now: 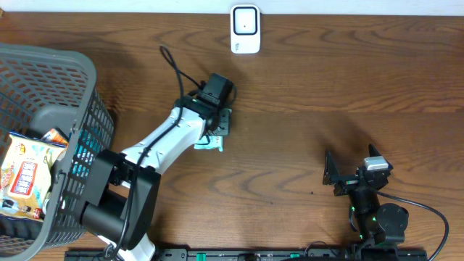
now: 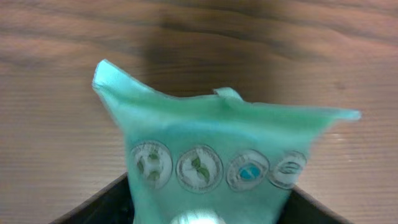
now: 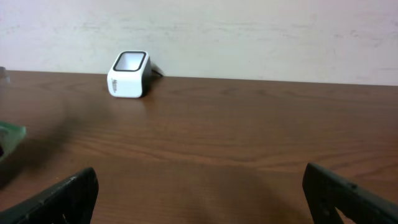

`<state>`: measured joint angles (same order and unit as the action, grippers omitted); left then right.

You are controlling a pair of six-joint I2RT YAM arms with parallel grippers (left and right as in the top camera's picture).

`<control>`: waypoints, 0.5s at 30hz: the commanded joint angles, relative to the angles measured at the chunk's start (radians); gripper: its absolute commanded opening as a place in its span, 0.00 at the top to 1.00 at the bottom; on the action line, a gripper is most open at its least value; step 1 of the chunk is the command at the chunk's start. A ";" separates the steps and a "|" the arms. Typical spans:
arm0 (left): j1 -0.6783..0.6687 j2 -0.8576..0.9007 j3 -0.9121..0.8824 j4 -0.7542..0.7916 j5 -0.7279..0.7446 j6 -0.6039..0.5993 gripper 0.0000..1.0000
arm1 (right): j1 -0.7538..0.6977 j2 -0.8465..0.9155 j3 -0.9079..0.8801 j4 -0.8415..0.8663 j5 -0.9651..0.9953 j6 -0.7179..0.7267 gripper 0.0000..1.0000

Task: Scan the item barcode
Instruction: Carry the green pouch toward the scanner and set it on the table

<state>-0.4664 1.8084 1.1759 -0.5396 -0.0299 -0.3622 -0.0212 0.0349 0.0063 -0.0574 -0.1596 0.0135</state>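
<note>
**Key relation.** The scanner stands at the table's 12 o'clock edge. From the left gripper it lies at roughly 12 to 1 o'clock, well apart, with bare wood between. From the right gripper it lies at about 11 o'clock and farther off. The left arm is the nearer, and it is letting go of the item.

**Item.** The green pouch is at mid-table, under the left gripper, with one corner showing at the gripper's 7 o'clock side in the overhead view. In the left wrist view its flared sealed edge runs crosswise to the fingers. The face toward the camera carries four round emblems. No barcode shows, so which face bears it cannot be told. Whether the pouch is clear of the wood also cannot be told.

**Left arm.** It reaches from its base at 7 o'clock toward 1 o'clock, with the wrist turned down over the pouch. The jaws stand partly closed, one on each side of the pouch and touching it. Judged to be letting go of it.

**Right arm.** It is folded near its base at the table's 5 o'clock. The jaws are wide apart with nothing between them.

**Judgement.** The next move is to finish letting go of the pouch. The pouch will probably need turning so the coded face meets the scanner window.

**Other.** A basket of snacks stands at 9 o'clock, clear of the path to the scanner.
</note>
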 commanded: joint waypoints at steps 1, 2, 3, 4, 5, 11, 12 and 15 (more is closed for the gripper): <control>0.016 -0.021 0.002 -0.018 -0.031 -0.063 0.02 | 0.009 -0.003 -0.001 -0.004 0.003 -0.011 0.01; 0.016 -0.027 0.003 -0.024 -0.031 -0.063 0.02 | 0.009 -0.003 -0.001 -0.003 0.003 -0.011 0.01; 0.016 -0.044 0.008 -0.041 -0.031 -0.062 0.02 | 0.009 -0.003 -0.001 -0.004 0.003 -0.011 0.01; 0.016 -0.060 0.015 -0.059 -0.031 -0.062 0.02 | 0.009 -0.003 -0.001 -0.003 0.003 -0.011 0.01; 0.016 -0.074 0.024 -0.079 -0.032 -0.061 0.02 | 0.009 -0.003 -0.001 -0.003 0.003 -0.011 0.01; 0.054 -0.319 0.158 -0.284 -0.093 -0.051 0.02 | 0.009 -0.003 -0.001 -0.003 0.003 -0.011 0.01; 0.068 -0.360 0.179 -0.301 -0.110 -0.051 0.02 | 0.009 -0.003 -0.001 -0.004 0.003 -0.011 0.01; 0.126 -0.473 0.235 -0.341 -0.180 -0.051 0.02 | 0.009 -0.003 -0.001 -0.004 0.003 -0.011 0.01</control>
<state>-0.3878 1.4254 1.3590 -0.8539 -0.1116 -0.4080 -0.0212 0.0349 0.0063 -0.0574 -0.1596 0.0135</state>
